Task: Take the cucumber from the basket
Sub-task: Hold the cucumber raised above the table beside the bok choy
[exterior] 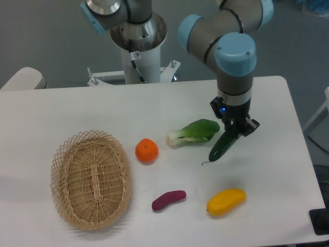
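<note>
The dark green cucumber hangs tilted from my gripper, its lower end well above the table right of the bok choy. The gripper is shut on the cucumber's upper end, at the right middle of the table. The oval wicker basket lies at the front left, far from the gripper, with nothing in it.
A bok choy lies just left of the cucumber. An orange sits beside the basket's right rim. A purple sweet potato and a yellow mango lie near the front edge. The robot base stands at the back.
</note>
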Available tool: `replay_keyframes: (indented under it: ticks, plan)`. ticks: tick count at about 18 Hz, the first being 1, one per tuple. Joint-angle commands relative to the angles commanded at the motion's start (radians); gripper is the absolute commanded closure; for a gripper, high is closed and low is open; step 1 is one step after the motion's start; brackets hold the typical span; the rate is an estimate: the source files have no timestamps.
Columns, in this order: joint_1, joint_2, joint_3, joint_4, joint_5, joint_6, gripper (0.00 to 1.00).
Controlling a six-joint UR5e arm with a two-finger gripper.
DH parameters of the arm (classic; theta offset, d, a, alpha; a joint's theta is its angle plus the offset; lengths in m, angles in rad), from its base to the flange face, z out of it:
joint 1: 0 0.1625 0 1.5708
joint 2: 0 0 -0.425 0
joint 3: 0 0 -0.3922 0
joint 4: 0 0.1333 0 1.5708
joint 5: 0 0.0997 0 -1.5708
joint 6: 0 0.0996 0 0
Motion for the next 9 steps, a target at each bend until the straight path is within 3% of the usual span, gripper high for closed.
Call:
replay_keyframes:
  ticks: [9]
  plan:
    - [-0.008, 0.000, -0.003, 0.000, -0.003, -0.008, 0.60]
